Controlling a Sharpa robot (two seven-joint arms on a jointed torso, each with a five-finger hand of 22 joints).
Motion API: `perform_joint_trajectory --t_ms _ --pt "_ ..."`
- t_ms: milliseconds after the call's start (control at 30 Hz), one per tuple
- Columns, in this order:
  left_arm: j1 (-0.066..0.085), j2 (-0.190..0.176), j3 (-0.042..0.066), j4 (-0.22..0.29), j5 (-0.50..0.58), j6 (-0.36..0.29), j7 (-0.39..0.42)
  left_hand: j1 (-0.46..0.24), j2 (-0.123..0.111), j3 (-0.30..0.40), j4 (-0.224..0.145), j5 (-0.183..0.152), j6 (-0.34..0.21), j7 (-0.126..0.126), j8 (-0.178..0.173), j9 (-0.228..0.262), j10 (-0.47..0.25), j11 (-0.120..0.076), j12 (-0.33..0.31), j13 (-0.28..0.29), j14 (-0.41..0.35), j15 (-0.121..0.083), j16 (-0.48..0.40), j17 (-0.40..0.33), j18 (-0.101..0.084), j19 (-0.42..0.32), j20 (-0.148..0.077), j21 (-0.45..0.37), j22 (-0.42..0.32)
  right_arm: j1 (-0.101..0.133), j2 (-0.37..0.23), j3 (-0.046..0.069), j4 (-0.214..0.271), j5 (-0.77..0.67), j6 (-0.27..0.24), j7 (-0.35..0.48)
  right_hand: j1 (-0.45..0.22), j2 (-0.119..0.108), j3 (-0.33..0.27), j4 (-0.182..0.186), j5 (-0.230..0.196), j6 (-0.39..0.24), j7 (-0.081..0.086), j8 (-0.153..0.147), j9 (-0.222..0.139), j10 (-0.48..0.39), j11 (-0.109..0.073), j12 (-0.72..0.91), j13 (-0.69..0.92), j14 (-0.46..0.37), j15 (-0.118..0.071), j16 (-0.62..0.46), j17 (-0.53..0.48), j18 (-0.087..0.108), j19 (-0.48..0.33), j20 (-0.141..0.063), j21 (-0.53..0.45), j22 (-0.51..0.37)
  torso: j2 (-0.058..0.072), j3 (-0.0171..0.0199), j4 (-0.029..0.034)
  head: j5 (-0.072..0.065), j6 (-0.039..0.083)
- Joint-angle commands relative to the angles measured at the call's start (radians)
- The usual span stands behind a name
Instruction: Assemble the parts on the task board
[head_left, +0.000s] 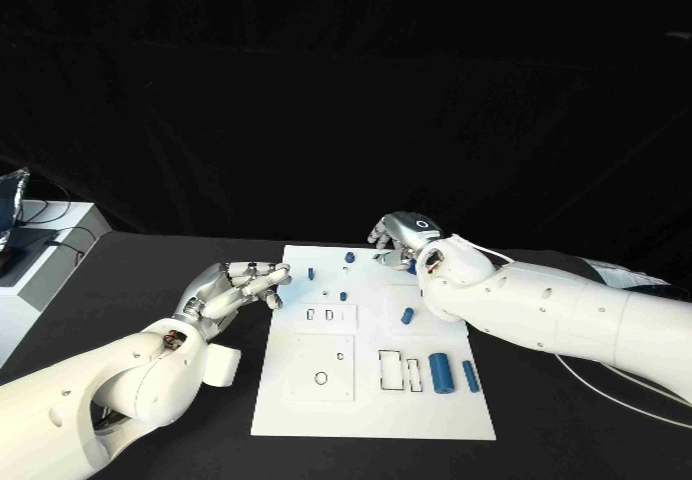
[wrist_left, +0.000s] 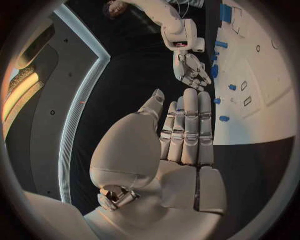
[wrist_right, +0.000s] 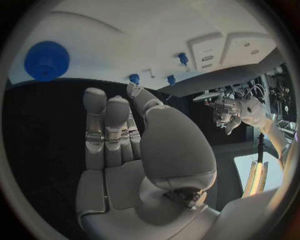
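- Nearest, in the lower middle of the head frame, the task board (head_left: 372, 420) carries two blue cylinders (head_left: 440, 373) lying beside a pair of outlined rectangular slots, probably their seats
- Mid-frame left, the left hand (head_left: 235, 287) hovers at the board's left edge, fingers loosely curled and holding nothing, likely waiting its turn
- Small blue parts (head_left: 407, 316) stand scattered higher up the board
- Farthest, upper right of the board, the right hand (head_left: 404, 240) bends down over a blue part (head_left: 411, 266); whether its fingers pinch it I cannot tell
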Motion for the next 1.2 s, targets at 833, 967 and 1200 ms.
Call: perform_joint_trajectory --t_ms 833,967,1200 --pt "0.0 -0.001 0.001 -0.022 -0.041 0.011 0.009 -0.027 -0.005 -0.04 -0.006 -0.001 -0.014 -0.003 -0.004 -0.001 -0.001 -0.005 0.006 0.002 -0.004 -0.001 0.008 -0.005 0.01 0.0 -0.001 0.007 -0.005 0.024 -0.117 0.012 -0.046 0.301 0.199 0.003 -0.014 -0.012 -0.164 0.07 0.044 -0.058 0.008 0.003 0.003 0.021 -0.046 0.913 1.112 -0.016 0.011 0.217 0.4 -0.066 0.03 -0.015 0.569 0.141 0.0 0.0092 -0.0149 -0.009 -0.005" --pt "0.0 0.0 0.001 -0.023 -0.041 0.009 0.008 -0.027 -0.005 -0.04 -0.006 -0.001 -0.014 -0.003 -0.004 -0.001 -0.001 -0.005 0.006 0.002 -0.004 -0.001 0.008 -0.005 0.01 0.0 -0.001 0.007 -0.005 0.024 -0.1 0.012 -0.061 0.302 0.204 -0.002 -0.017 -0.015 -0.164 0.074 0.045 -0.059 0.008 0.002 0.003 0.021 -0.046 0.917 1.118 -0.016 0.012 0.221 0.411 -0.067 0.03 -0.014 0.581 0.143 0.0 0.0094 -0.0144 -0.008 -0.01" --pt "0.0 0.002 0.001 -0.024 -0.041 0.008 0.006 -0.027 -0.002 -0.041 -0.008 0.0 -0.013 -0.003 -0.004 -0.001 -0.001 -0.005 0.006 0.002 -0.004 -0.001 0.01 -0.006 0.01 -0.001 -0.001 0.009 -0.006 0.022 -0.065 0.011 -0.104 0.315 0.214 -0.01 -0.018 -0.013 -0.163 0.077 0.053 -0.061 0.009 0.002 0.003 0.025 -0.045 0.923 1.124 -0.015 0.013 0.224 0.419 -0.069 0.031 -0.014 0.597 0.146 0.0 0.0082 -0.0137 -0.009 -0.013"
